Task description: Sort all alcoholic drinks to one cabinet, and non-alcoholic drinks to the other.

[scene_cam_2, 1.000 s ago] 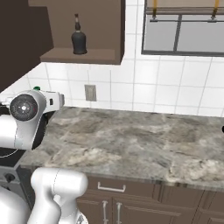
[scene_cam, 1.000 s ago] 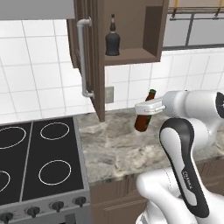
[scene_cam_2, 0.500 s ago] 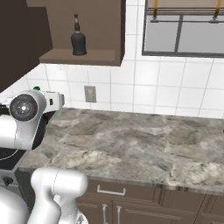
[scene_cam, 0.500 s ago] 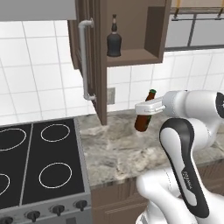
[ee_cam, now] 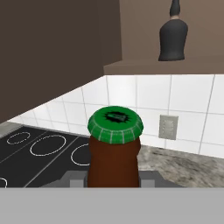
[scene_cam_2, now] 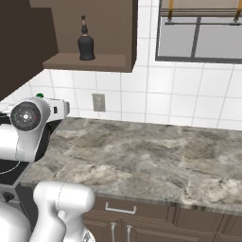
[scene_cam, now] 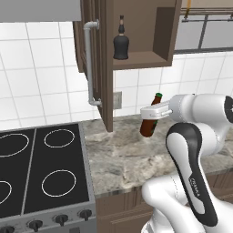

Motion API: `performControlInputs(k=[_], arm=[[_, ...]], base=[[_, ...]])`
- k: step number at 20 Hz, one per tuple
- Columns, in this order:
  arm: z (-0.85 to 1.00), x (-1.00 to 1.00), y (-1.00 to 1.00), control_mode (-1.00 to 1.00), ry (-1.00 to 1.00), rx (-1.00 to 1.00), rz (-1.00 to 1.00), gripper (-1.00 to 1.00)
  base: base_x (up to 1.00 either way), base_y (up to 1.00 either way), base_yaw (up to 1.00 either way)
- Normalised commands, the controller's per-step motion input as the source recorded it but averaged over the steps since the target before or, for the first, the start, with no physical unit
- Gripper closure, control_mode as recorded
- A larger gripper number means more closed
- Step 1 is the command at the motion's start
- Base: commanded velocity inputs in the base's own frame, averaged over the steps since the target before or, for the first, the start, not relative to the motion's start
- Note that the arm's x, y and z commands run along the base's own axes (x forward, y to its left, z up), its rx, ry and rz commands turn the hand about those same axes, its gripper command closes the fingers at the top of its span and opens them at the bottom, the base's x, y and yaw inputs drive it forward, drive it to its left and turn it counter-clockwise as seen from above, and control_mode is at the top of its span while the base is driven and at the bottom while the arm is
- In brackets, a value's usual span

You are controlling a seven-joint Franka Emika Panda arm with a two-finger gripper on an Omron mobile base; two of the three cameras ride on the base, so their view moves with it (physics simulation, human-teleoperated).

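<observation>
we hold the brown beer bottle clamped in our gripper above the counter, below and right of the open cabinet, since the black bottle already stands inside.

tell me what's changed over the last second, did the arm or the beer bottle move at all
Nothing visibly changed except a slight shift of our base. The gripper stays shut on the brown beer bottle, holding it tilted above the counter below the open cabinet. The black bottle stands on the cabinet shelf as before.
</observation>
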Motion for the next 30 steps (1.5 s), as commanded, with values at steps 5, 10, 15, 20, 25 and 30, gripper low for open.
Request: performControlInputs(k=[5, 10, 15, 20, 25, 30], arm=[[0.0, 0.0, 0.0, 1.0, 0.0, 0.0, 0.0, 1.0], [0.0, 0.0, 0.0, 1.0, 0.0, 0.0, 0.0, 1.0], [0.0, 0.0, 0.0, 1.0, 0.0, 0.0, 0.0, 1.0], [0.0, 0.0, 0.0, 1.0, 0.0, 0.0, 0.0, 1.0], [0.13, -0.01, 0.0, -1.0, -0.03, 0.01, 0.0, 1.0], [0.36, 0.0, 0.0, -1.0, 0.0, 0.0, -0.04, 1.0]], base=[[0.0, 0.0, 0.0], [0.0, 0.0, 0.0], [0.0, 0.0, 0.0], [0.0, 0.0, 0.0], [0.0, 0.0, 0.0], [0.0, 0.0, 0.0]])
